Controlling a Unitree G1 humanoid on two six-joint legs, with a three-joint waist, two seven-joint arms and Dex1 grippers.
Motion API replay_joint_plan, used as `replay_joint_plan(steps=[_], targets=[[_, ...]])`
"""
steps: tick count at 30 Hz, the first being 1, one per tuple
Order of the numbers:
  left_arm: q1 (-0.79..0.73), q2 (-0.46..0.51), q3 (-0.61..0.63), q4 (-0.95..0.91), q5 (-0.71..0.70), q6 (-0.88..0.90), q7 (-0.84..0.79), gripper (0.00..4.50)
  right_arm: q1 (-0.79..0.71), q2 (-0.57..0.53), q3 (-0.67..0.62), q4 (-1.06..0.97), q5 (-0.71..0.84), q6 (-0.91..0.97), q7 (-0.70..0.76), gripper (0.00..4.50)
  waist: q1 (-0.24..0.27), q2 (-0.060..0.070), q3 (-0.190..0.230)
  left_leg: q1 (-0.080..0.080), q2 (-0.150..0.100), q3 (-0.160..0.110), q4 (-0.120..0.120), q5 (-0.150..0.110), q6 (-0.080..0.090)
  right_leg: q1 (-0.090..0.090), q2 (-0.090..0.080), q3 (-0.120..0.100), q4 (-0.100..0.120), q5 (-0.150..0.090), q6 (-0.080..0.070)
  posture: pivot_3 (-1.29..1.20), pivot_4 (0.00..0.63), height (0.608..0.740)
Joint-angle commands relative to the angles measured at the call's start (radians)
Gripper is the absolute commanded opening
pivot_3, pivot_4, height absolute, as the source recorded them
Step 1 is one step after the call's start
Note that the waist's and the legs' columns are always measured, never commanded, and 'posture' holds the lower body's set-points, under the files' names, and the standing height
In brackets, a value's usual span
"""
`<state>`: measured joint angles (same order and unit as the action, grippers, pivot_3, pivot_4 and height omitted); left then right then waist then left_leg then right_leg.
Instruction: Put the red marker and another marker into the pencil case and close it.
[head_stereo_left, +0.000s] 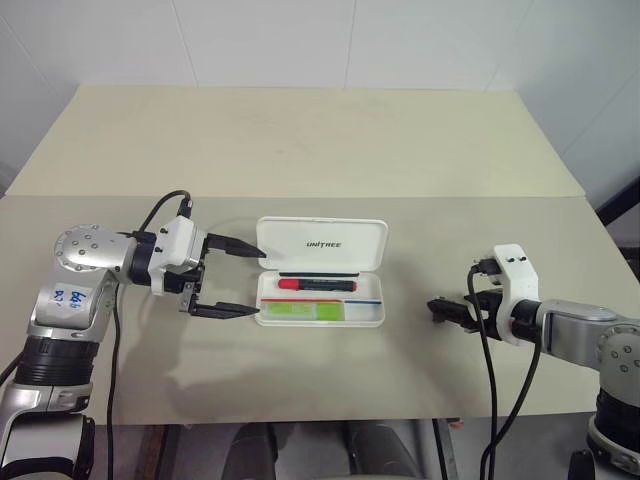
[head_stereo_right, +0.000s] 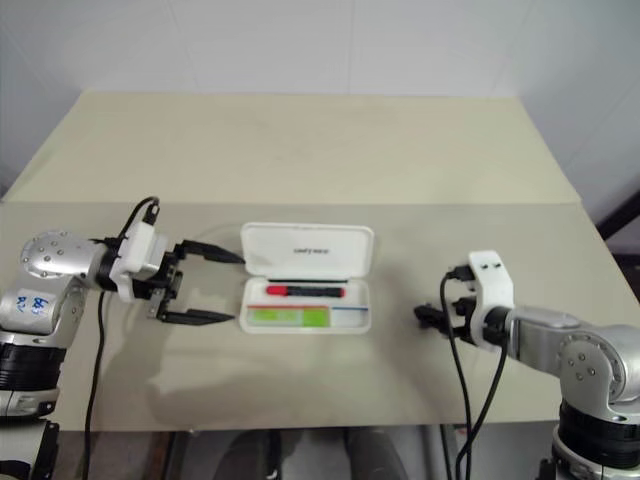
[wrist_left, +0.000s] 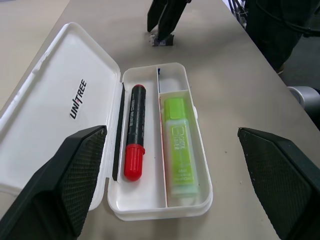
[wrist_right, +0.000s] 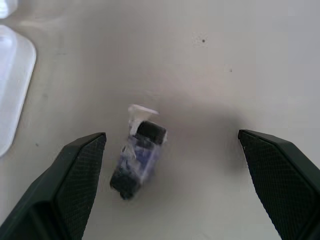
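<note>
**Both markers lie in the open case; both grippers spread and empty**

The pencil case (head_stereo_left: 320, 272) lies open on the beige table (head_stereo_left: 300, 140), its lid folded flat away from the robot with the "UNITREE" lettering facing up. The tray half holds two things. The red marker (head_stereo_left: 317, 284) lies in the compartment next to the hinge, lengthwise along the case. The light green marker (head_stereo_left: 301, 311) lies in the compartment nearer the robot, parallel to the red one and parted from it by a thin divider. At the end of the tray towards the robot's right, a small sub-compartment stands beyond the green marker.

The left gripper (head_stereo_left: 240, 281) sits just beside the case's left end, pointing at it, its two black fingers spread wide with nothing between them. The right gripper (head_stereo_left: 447, 309) is well apart from the case on its other side, fingers also wide and gripping nothing.

The left wrist view looks straight into the tray: it shows the red marker's black barrel and red cap, the printed label on the green marker, and the divider, which the head views give only as coloured strips. It also shows the other gripper past the far end of the case, above a small object. The right wrist view brings that small dark stubby object (wrist_right: 137, 159) close: it lies on the table between the right gripper's spread fingers, touched by neither, with a bit of clear wrapping on it.
</note>
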<state>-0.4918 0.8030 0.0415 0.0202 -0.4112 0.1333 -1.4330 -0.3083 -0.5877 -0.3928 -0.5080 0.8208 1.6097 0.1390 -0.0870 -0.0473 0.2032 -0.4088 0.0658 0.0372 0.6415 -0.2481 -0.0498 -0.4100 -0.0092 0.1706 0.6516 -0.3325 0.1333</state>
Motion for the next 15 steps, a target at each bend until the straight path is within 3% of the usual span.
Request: replay_joint_plan(steps=[1,7,10,15], targets=[[0.005,0.016,0.028,-0.017,-0.013,-0.022,0.004,4.46,-0.013,0.008,0.008,-0.021,0.031,0.005,-0.032,4.50,0.000,0.000,0.000,0.000,0.000,0.000,-0.001,0.000,0.000,0.000,0.000,0.000,0.000,0.000,0.000,0.00,0.150,0.740],[-0.006,0.018,0.024,-0.011,-0.009,-0.032,0.008,4.46,-0.002,0.028,0.062,-0.036,0.043,0.005,-0.097,4.50,-0.006,-0.001,-0.001,0.001,0.000,0.000,-0.004,0.000,0.000,0.000,0.000,0.000,-0.002,0.000,0.000,0.00,0.150,0.740],[-0.009,0.025,0.029,-0.011,-0.010,-0.034,0.006,4.50,0.019,0.010,0.102,-0.050,0.071,0.005,-0.112,3.85,-0.009,-0.002,-0.001,0.001,0.000,0.000,-0.005,0.000,0.000,0.000,0.000,0.000,-0.003,0.000,0.000,0.00,0.150,0.740],[-0.016,0.035,0.030,0.000,-0.010,-0.045,0.003,4.50,0.032,-0.017,0.153,-0.076,0.109,0.005,-0.114,2.18,-0.015,-0.003,-0.002,0.002,0.001,0.000,-0.010,0.000,0.000,0.000,0.000,0.000,-0.006,0.000,-0.001,0.00,0.150,0.740]])
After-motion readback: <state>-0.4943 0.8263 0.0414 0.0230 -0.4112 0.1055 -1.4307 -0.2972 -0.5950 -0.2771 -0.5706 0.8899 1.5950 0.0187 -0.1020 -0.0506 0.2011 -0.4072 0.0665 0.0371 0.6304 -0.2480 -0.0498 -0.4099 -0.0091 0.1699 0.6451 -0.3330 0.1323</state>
